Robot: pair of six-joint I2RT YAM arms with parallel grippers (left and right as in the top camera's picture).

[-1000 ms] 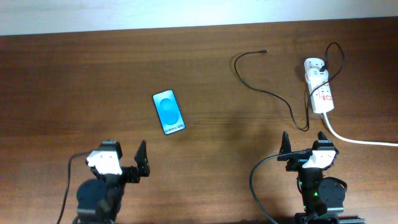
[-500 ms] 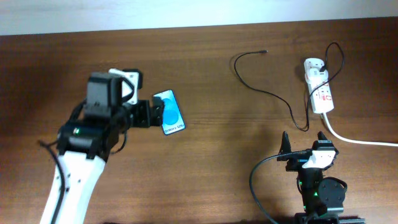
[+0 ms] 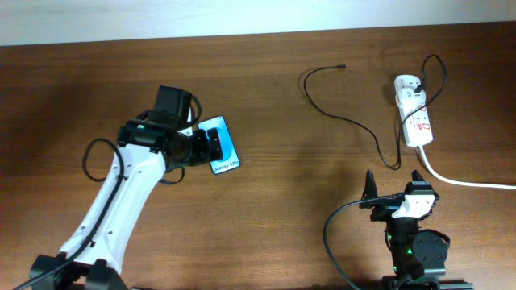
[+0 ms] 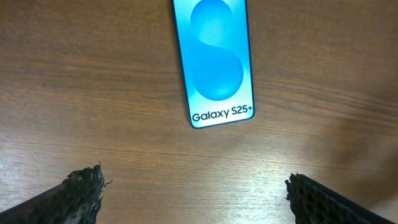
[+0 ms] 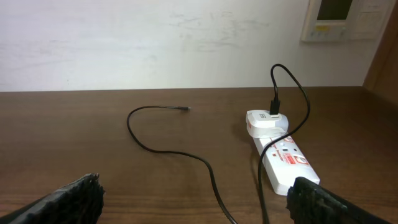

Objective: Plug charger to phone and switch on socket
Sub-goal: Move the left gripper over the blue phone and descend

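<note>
The phone (image 3: pixel 229 153) lies flat on the wooden table, blue screen up. In the left wrist view the phone (image 4: pixel 214 62) shows "Galaxy S25+". My left gripper (image 3: pixel 210 146) hovers over the phone's left edge, wide open and empty; its fingertips (image 4: pixel 196 193) are short of the phone's near end. The black charger cable (image 3: pixel 352 122) snakes from its free plug tip (image 3: pixel 343 67) to the white power strip (image 3: pixel 415 121). My right gripper (image 3: pixel 395 179) is open and empty near the front edge, facing the cable (image 5: pixel 180 154) and the strip (image 5: pixel 283 158).
The strip's thick white cord (image 3: pixel 463 182) runs off the right edge. A white wall and a wall panel (image 5: pixel 342 18) stand behind the table's far edge.
My left arm has swung up from its rest position at the front left to the phone, then moved a little further over it. The right arm has not moved.
</note>
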